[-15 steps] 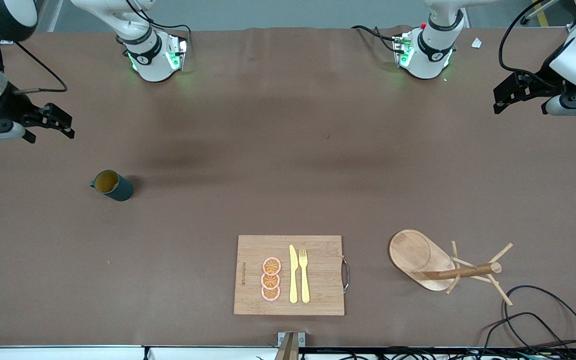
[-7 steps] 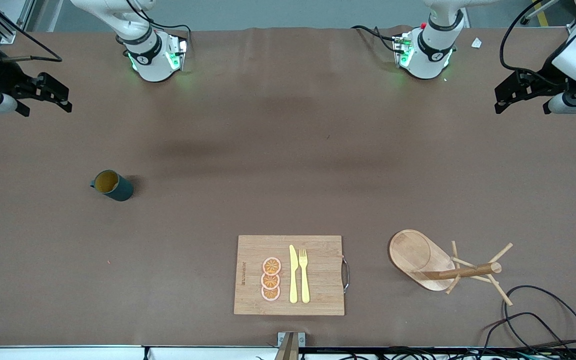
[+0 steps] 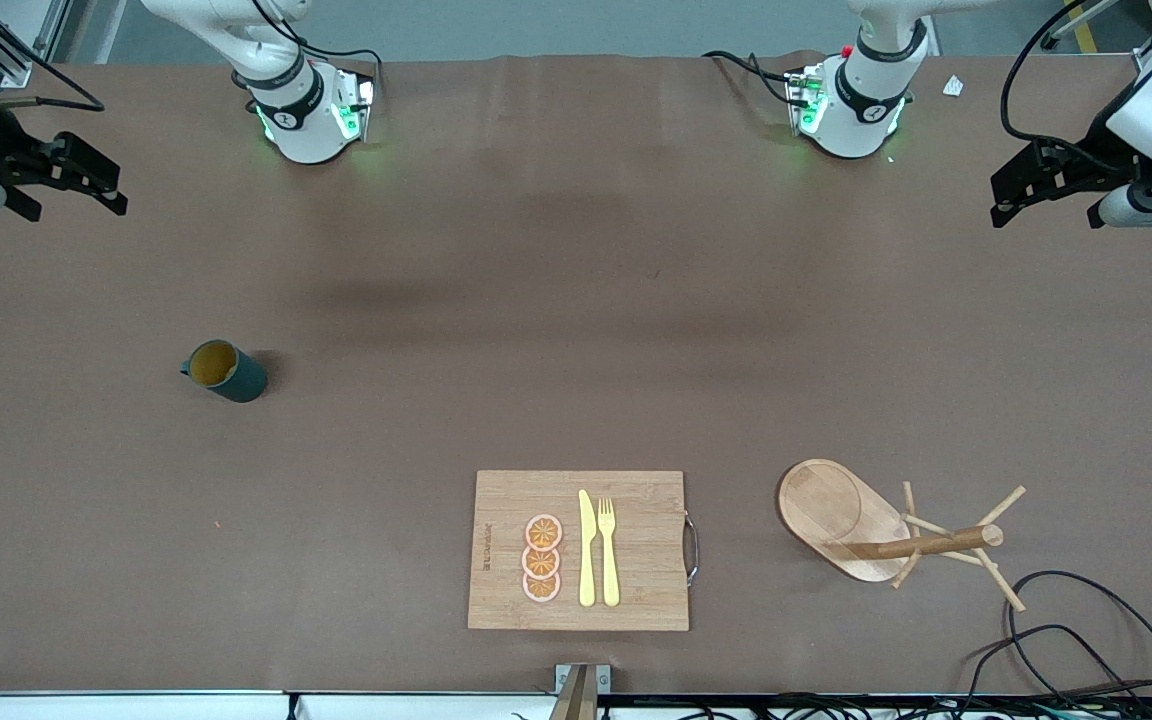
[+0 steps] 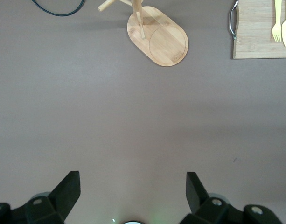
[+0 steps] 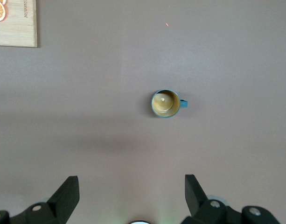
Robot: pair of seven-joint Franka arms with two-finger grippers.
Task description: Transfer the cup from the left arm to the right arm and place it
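Note:
The cup (image 3: 226,371) is a small dark teal mug with a yellowish-brown inside, and it stands upright on the brown table toward the right arm's end. In the right wrist view the cup (image 5: 166,103) shows from above, handle to one side, well clear of my right gripper (image 5: 131,182). My right gripper (image 3: 101,180) hangs open and empty over the table's edge at that end. My left gripper (image 3: 1001,200) waits open and empty over the left arm's end, and its wrist view shows only bare table between the fingers of the left gripper (image 4: 133,179).
A wooden cutting board (image 3: 626,550) with a yellow knife, a fork and orange slices lies near the front edge. The wooden peg rack (image 3: 896,530) lies beside it toward the left arm's end. Black cables (image 3: 1086,640) curl at that corner. The arm bases (image 3: 306,110) stand along the table's other long edge.
My right gripper has drawn away from the cup toward the table's base side, still open. The left gripper has barely shifted. The cup has not moved.

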